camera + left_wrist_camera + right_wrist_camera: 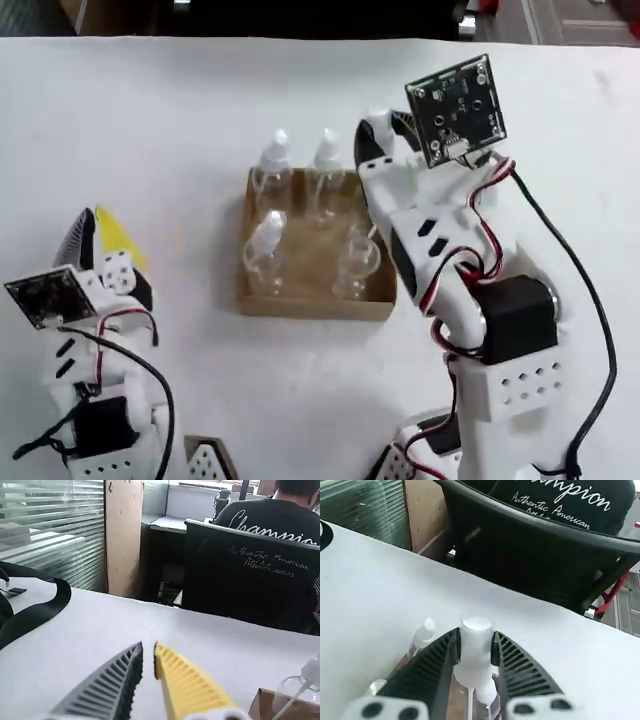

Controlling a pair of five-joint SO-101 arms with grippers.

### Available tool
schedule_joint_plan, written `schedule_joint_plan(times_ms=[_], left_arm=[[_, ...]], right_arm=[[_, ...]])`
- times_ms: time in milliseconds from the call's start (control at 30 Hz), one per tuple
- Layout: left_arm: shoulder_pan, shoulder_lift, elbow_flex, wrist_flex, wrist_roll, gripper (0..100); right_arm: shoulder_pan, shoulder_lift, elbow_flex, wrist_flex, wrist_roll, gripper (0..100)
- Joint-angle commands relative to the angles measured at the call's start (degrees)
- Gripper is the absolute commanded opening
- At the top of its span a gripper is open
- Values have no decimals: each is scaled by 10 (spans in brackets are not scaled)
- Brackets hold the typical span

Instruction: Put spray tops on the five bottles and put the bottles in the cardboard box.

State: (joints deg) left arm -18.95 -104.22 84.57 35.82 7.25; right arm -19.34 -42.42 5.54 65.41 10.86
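Note:
The cardboard box (300, 300) lies mid-table with several clear bottles upright in it. White spray tops sit on the back-left bottle (273, 165), the back-middle bottle (325, 165) and the front-left bottle (265, 245). The front-right bottle (358, 262) is too faint to judge its top. My right gripper (373, 138) hangs over the box's back right corner, shut on a white spray top (476, 652) that sits on a bottle; a neighbouring spray top (422, 635) stands beside it. My left gripper (95, 232) rests left of the box, its grey and yellow fingers (180, 685) together, holding nothing.
The white table (180, 110) stretches around the box. A black strap (35, 612) lies on it far left. The box corner (280, 707) and a bottle (305, 682) lie to the left gripper's right. A black chair (250, 575) stands past the far edge.

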Motion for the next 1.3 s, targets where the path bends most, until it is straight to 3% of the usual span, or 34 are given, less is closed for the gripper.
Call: schedule_joint_plan(times_ms=[0,300,600,900,1267], left_arm=[[-5,-6,-2,-18,8,24],[-6,-6,-2,-18,8,22],[-4,-6,-1,-17,8,22],[-4,-6,-1,-15,8,22],[-4,-6,-1,-14,8,22]], right_arm=[[1,1,-16,15,4,15],[1,-5,62,-49,4,15],[0,-38,42,-49,6,15],[-54,-67,46,-51,9,15],[-37,-44,57,-52,10,15]])
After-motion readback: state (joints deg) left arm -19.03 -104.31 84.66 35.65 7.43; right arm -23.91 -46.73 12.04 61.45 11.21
